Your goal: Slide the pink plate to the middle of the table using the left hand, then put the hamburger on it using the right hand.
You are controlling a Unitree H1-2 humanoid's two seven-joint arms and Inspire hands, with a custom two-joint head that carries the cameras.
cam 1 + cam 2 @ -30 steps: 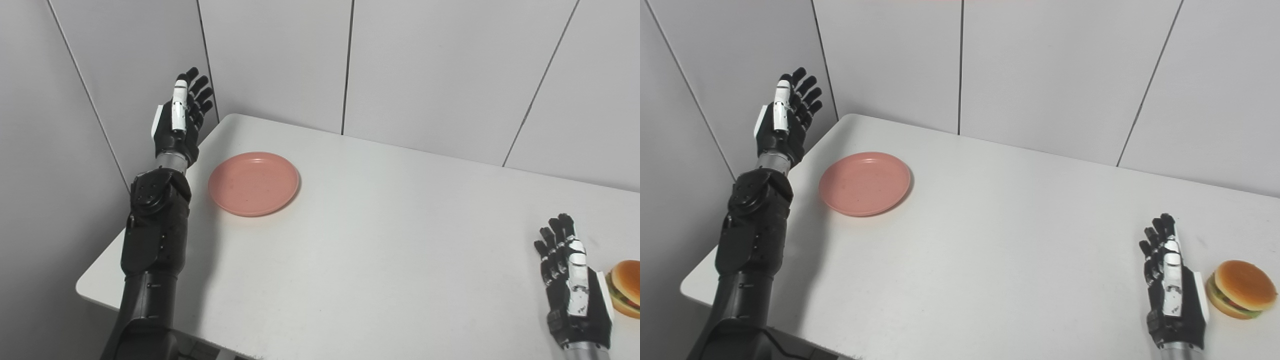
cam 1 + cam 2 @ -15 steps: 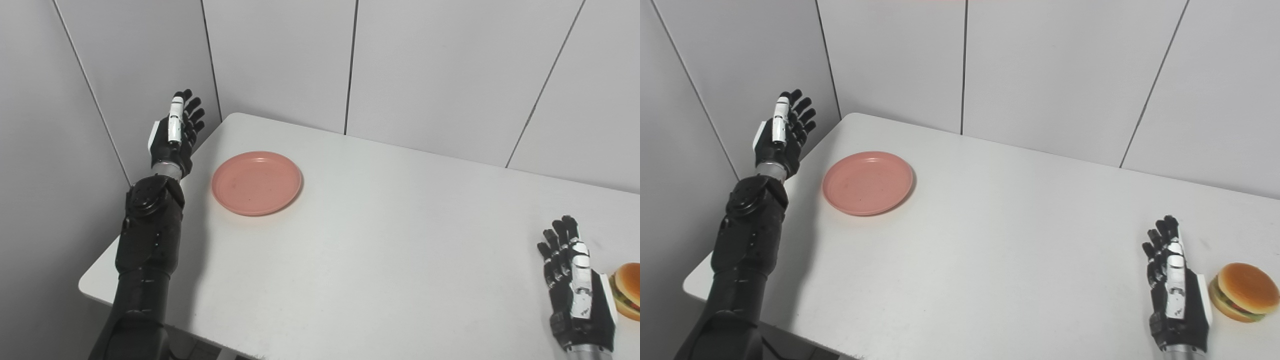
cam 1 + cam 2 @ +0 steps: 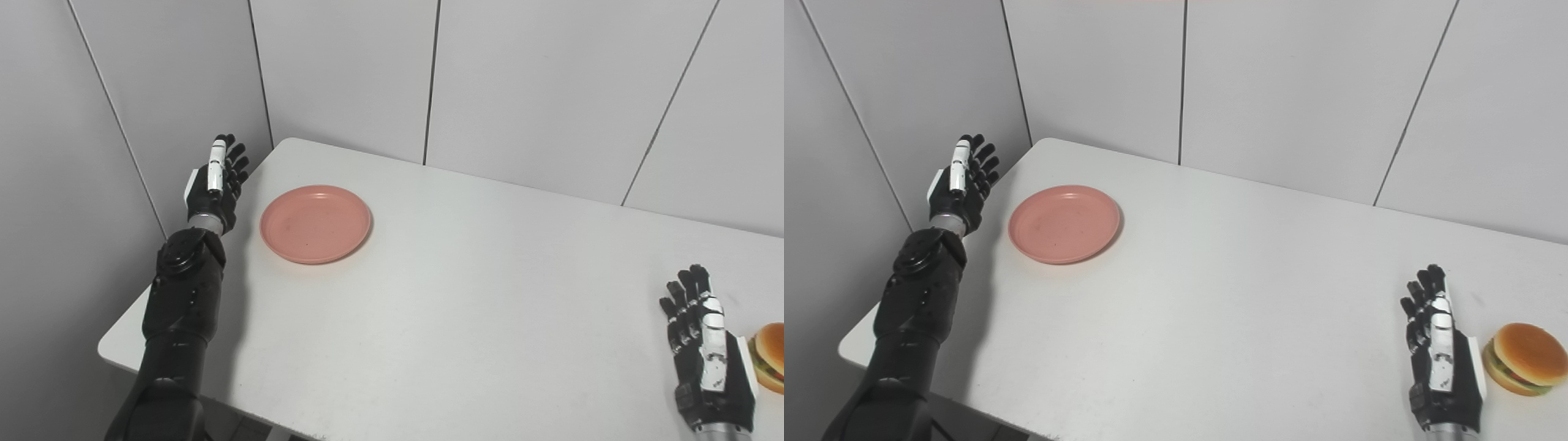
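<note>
The pink plate (image 3: 315, 224) lies flat near the far left corner of the table (image 3: 465, 306), well short of the middle, and it holds nothing; the left hand (image 3: 214, 187) hangs just beyond the table's left edge, raised, fingers (image 3: 236, 160) straight and slightly fanned, holding nothing and apart from the plate; the plate lies to the right of that hand, toward the table's centre, so the coming push seems to call for the hand to drop to the plate's left rim and sweep rightward and toward the robot; being round, the plate offers no long axis to line up with, only a low rim to catch; the left hand is by far the nearer one to it; the right hand (image 3: 1442, 358) waits at the near right of the table, fingers straight and close together, empty; the hamburger (image 3: 1524, 358) sits upright on the table just to the right of that hand, near but not touching as far as the views show; the slide has not yet begun.
</note>
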